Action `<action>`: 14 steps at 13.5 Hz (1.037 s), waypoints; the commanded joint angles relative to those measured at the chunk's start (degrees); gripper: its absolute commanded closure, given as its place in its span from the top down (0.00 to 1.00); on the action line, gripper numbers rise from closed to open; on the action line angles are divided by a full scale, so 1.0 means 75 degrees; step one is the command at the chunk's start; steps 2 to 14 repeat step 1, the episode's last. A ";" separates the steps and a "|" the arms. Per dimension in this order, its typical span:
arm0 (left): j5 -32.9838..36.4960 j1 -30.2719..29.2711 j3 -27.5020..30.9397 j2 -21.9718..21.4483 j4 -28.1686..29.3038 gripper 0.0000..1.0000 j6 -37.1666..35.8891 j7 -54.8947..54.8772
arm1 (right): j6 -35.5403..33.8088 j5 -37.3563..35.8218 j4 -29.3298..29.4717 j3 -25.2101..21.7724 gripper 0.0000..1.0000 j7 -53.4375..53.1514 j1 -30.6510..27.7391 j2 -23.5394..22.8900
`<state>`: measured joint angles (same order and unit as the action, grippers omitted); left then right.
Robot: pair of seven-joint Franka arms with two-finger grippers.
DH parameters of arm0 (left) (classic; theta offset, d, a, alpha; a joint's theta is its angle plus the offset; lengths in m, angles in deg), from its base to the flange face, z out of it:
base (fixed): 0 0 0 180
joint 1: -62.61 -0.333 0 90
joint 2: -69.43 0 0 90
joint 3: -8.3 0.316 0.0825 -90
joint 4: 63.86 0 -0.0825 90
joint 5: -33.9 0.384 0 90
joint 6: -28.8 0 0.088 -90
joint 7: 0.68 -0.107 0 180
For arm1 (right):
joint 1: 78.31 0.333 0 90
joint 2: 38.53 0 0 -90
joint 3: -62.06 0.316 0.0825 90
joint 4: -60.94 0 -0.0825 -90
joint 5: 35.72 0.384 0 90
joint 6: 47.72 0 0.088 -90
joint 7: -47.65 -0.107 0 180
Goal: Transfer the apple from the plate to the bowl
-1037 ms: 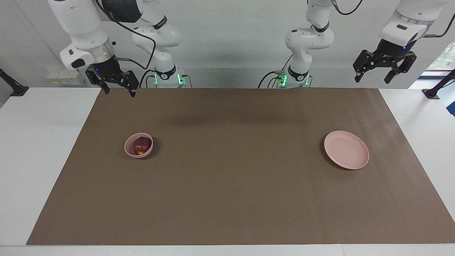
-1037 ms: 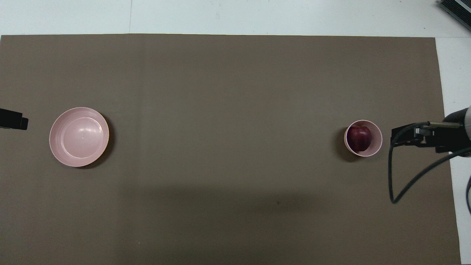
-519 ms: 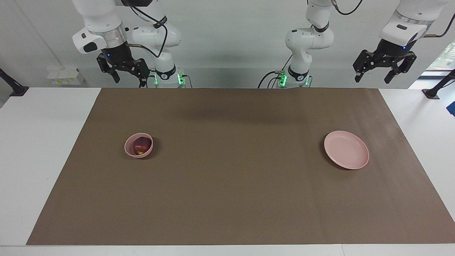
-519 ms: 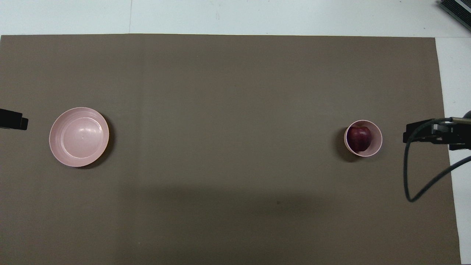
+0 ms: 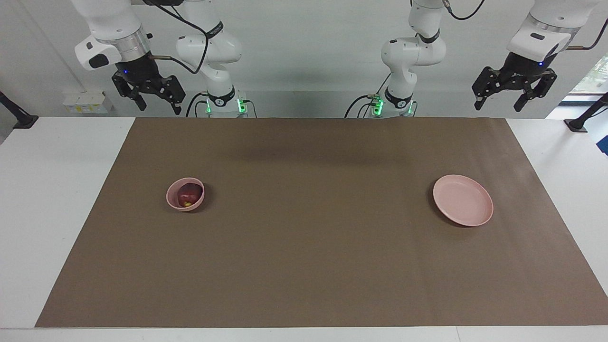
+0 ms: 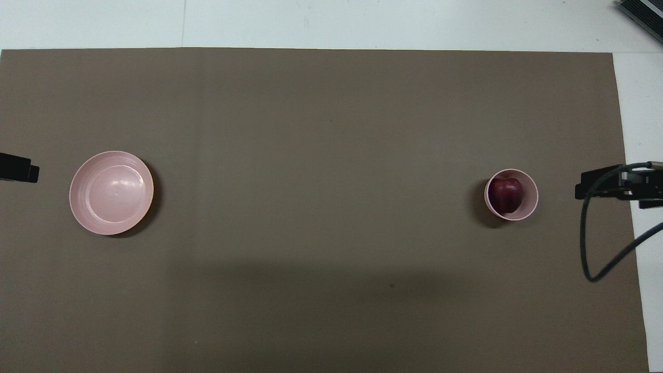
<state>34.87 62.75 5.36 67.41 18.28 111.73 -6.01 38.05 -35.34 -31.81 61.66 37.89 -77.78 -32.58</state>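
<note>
I see both grippers raised at the robots' end of the mat. The right gripper hangs with its jaws spread, holding nothing, at its own end. The left gripper waits likewise, jaws apart and empty. Farther out, the apple sits in the bowl toward the right arm's end. The plate lies bare, well apart, toward the left arm's end.

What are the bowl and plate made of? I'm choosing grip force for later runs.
The bowl and the plate both look like matte pale pink plastic, possibly melamine: even colour, thin moulded rims, only a soft sheen on the plate's floor. Glazed ceramic would likely shine more, but the look alone cannot exclude it.
</note>
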 commanded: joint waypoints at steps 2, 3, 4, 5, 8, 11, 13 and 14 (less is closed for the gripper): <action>-0.0163 -0.0124 -0.0053 -0.0070 0.0064 1.00 -0.0112 0.0008 | -0.0175 0.0102 0.0179 -0.0005 1.00 0.0176 -0.0047 -0.0079; -0.0163 -0.0124 -0.0053 -0.0070 0.0064 1.00 -0.0112 0.0008 | -0.0175 0.0102 0.0179 -0.0005 1.00 0.0176 -0.0047 -0.0079; -0.0163 -0.0124 -0.0053 -0.0070 0.0064 1.00 -0.0112 0.0008 | -0.0175 0.0102 0.0179 -0.0005 1.00 0.0176 -0.0047 -0.0079; -0.0163 -0.0124 -0.0053 -0.0070 0.0064 1.00 -0.0112 0.0008 | -0.0175 0.0102 0.0179 -0.0005 1.00 0.0176 -0.0047 -0.0079; -0.0163 -0.0124 -0.0053 -0.0070 0.0064 1.00 -0.0112 0.0008 | -0.0175 0.0102 0.0179 -0.0005 1.00 0.0176 -0.0047 -0.0079; -0.0163 -0.0124 -0.0053 -0.0070 0.0064 1.00 -0.0112 0.0008 | -0.0175 0.0102 0.0179 -0.0005 1.00 0.0176 -0.0047 -0.0079; -0.0163 -0.0124 -0.0053 -0.0070 0.0064 1.00 -0.0112 0.0008 | -0.0175 0.0102 0.0179 -0.0005 1.00 0.0176 -0.0047 -0.0079; -0.0163 -0.0124 -0.0053 -0.0070 0.0064 1.00 -0.0112 0.0008 | -0.0175 0.0102 0.0179 -0.0005 1.00 0.0176 -0.0047 -0.0079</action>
